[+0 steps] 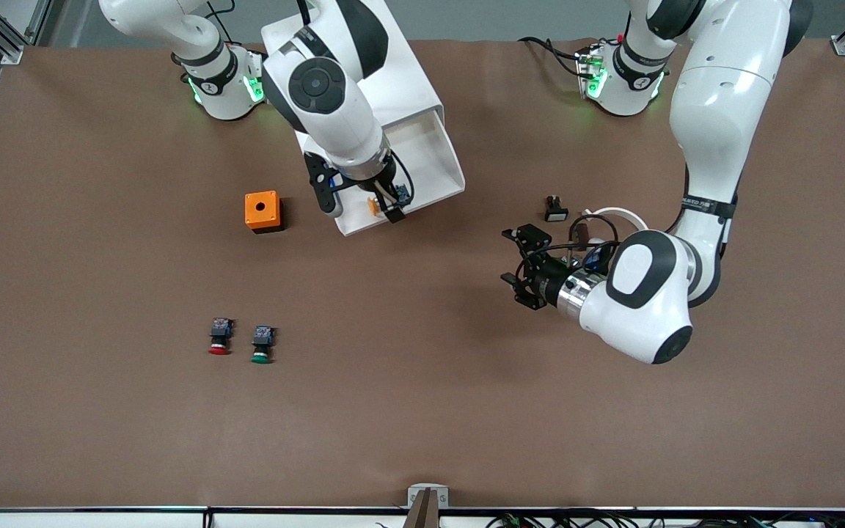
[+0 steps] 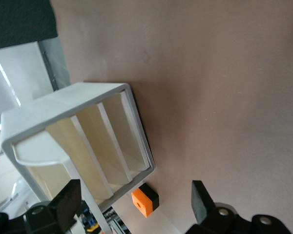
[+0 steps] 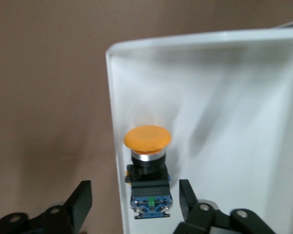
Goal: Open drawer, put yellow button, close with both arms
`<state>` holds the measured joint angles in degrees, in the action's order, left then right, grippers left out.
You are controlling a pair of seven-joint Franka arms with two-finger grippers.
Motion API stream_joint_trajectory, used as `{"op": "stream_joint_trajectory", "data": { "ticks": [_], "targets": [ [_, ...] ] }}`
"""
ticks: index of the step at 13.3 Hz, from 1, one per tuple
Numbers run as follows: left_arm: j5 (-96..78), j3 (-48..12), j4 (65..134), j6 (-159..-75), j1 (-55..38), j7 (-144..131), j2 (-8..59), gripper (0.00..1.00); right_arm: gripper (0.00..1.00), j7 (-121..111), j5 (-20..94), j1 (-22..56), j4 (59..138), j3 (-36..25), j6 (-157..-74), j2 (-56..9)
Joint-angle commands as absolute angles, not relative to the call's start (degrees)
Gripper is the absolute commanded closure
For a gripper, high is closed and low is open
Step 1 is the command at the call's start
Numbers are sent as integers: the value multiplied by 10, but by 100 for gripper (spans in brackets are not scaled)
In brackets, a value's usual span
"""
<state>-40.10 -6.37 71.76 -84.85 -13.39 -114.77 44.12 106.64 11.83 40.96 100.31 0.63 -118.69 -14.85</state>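
Observation:
The drawer (image 1: 426,158) stands pulled out of the white cabinet (image 1: 404,81) toward the front camera. The yellow button (image 1: 375,206) lies on its side in the drawer (image 3: 234,122), close to the wall at the right arm's end. In the right wrist view the yellow button (image 3: 147,165) shows an orange-yellow cap, black body and blue rear. My right gripper (image 1: 362,209) hangs open over it (image 3: 134,204), one finger outside the drawer wall, neither touching the button. My left gripper (image 1: 521,268) is open over bare table, facing the cabinet (image 2: 68,97), with nothing between its fingers (image 2: 135,204).
An orange box (image 1: 262,211) with a hole stands beside the drawer toward the right arm's end. A red-capped button (image 1: 219,336) and a green-capped button (image 1: 262,344) lie nearer the front camera. A small black-and-white switch (image 1: 555,209) lies by the left arm.

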Motion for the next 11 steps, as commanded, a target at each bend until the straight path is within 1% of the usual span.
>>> {"op": "stream_joint_trajectory", "data": {
  "ticks": [1,3,5,6,8,10,11],
  "targets": [
    [-341,-62,721,-845,-136,-1065,419,1,0,1014,107,365,984,9,-1171,-136],
    [-286,-63,718,-848,-141,-1001,408,1,0,881,98,327,940,9,-1096,-137],
    [-278,-62,700,-855,-143,-952,408,1,0,777,98,267,905,8,-1040,-137],
    [-277,-62,700,-866,-142,-936,408,1,0,721,103,234,892,8,-1025,-138],
    [-257,-62,700,-892,-143,-896,403,1,0,576,101,194,879,8,-1006,-135],
    [-213,-67,700,-916,-156,-867,396,1,0,500,96,143,863,11,-971,-135],
    [-198,-67,700,-927,-167,-859,396,1,0,462,89,124,862,11,-969,-132]
  ]
}}
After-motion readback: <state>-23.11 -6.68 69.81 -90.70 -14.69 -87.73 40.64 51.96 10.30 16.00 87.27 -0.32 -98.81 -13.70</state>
